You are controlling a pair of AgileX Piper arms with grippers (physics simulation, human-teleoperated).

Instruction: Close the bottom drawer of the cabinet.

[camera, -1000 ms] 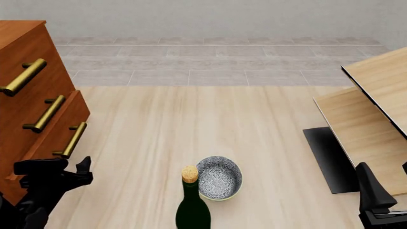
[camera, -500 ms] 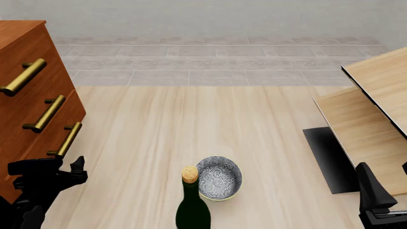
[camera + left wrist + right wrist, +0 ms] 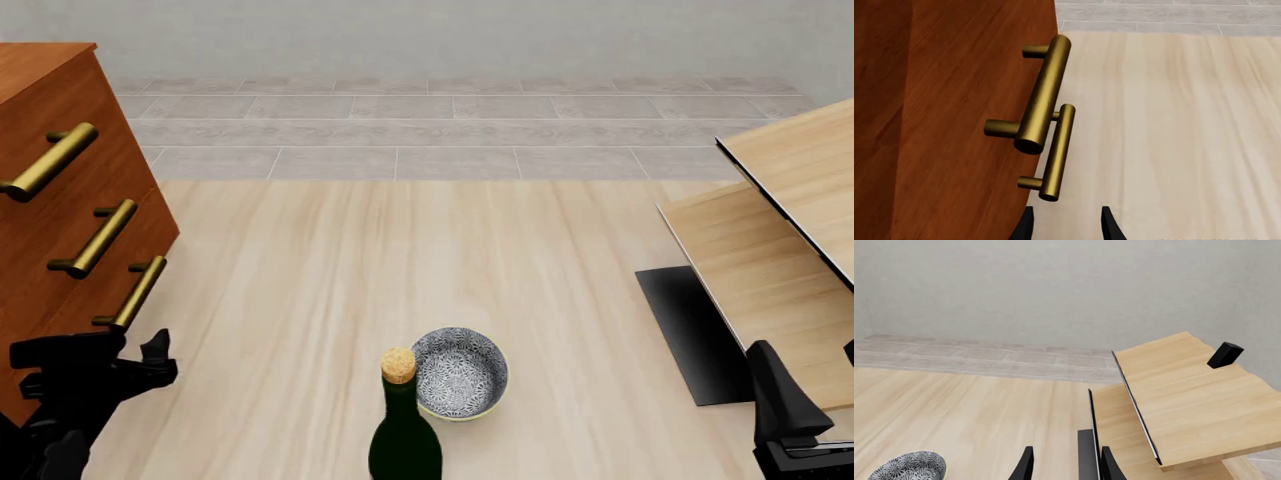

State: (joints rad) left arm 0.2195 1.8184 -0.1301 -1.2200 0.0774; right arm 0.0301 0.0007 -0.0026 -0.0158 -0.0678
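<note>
The cabinet (image 3: 54,210) stands at the far left, reddish-brown with three brass bar handles. The bottom drawer (image 3: 83,318) carries the lowest handle (image 3: 134,292), and its front looks level with the drawers above. My left gripper (image 3: 91,362) is open just below and in front of that handle, by the cabinet's near lower corner. In the left wrist view the bottom drawer's handle (image 3: 1057,152) lies just ahead of the open left gripper (image 3: 1067,226), with one fingertip (image 3: 1026,225) at the wood's edge. My right gripper (image 3: 790,425) sits open at the lower right, holding nothing.
A dark green corked bottle (image 3: 404,430) and a patterned bowl (image 3: 461,372) stand at the near middle of the pale table (image 3: 400,230). A light-wood stepped structure (image 3: 781,240) and a black mat (image 3: 687,335) occupy the right side. A small black block (image 3: 1224,355) rests on that structure.
The bottom drawer has slid left into the cabinet and no longer juts out. My left gripper has moved left and slightly down with it. The right arm has not moved.
</note>
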